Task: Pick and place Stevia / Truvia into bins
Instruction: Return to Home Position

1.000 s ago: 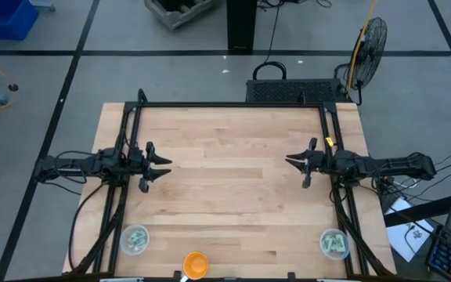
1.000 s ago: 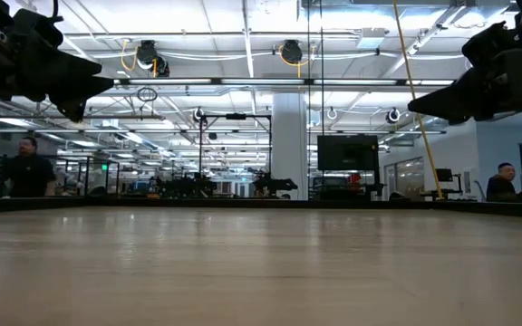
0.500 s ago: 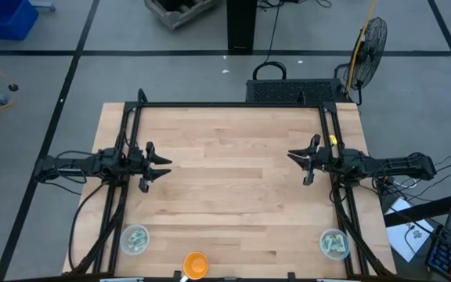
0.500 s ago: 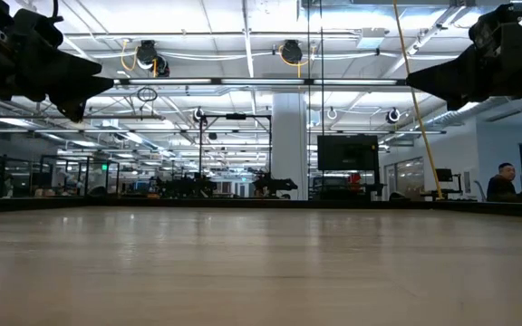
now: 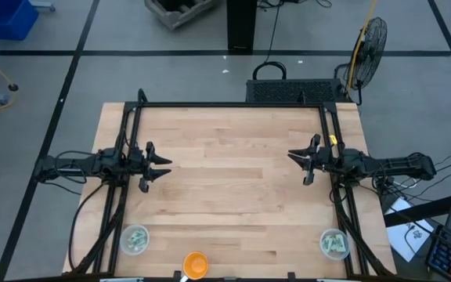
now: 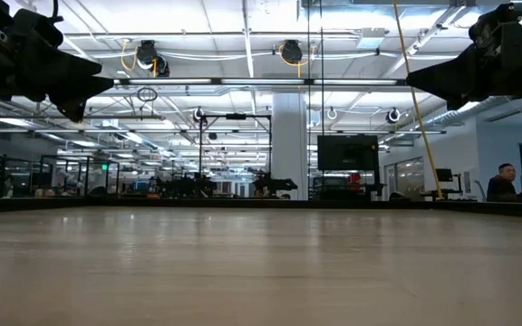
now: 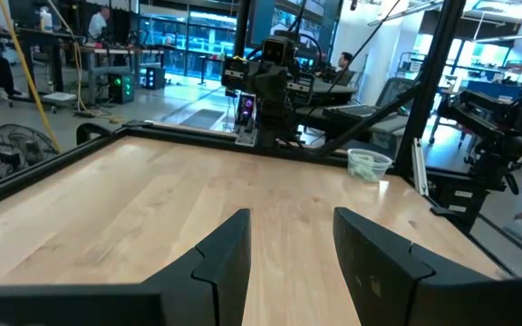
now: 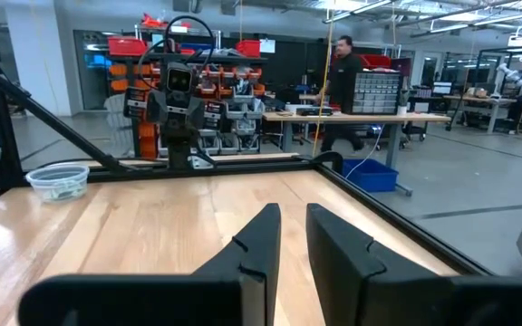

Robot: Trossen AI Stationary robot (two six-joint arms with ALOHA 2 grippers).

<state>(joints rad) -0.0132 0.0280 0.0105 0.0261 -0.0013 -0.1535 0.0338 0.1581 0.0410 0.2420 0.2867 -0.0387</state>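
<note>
Pale green and white paper sachets (image 5: 334, 245) lie heaped inside the left round clear plastic cup (image 8: 57, 192), at the near-left corner of the blond, plank-grained wooden table (image 5: 225, 204). More fill the right round clear plastic cup (image 7: 370, 174) at the near-right corner. They are too small and jumbled for their long axes to be told. A round orange bowl (image 5: 195, 263) sits between the cups on the near edge.

No sachet shows loose on the wood, so the picking looks finished and only parking the arms seems left. Each cup stands well apart from its own side's gripper, toward the near edge, and the nearer arm is the one on that side.

The left gripper (image 7: 290, 217) hovers over the table's left edge at mid-depth, its matte dark fingers partly open and empty. The right gripper (image 8: 290, 210) mirrors it at the right edge, its fingers parted by a narrow slit and grasping nothing. Both point inward across the table.
</note>
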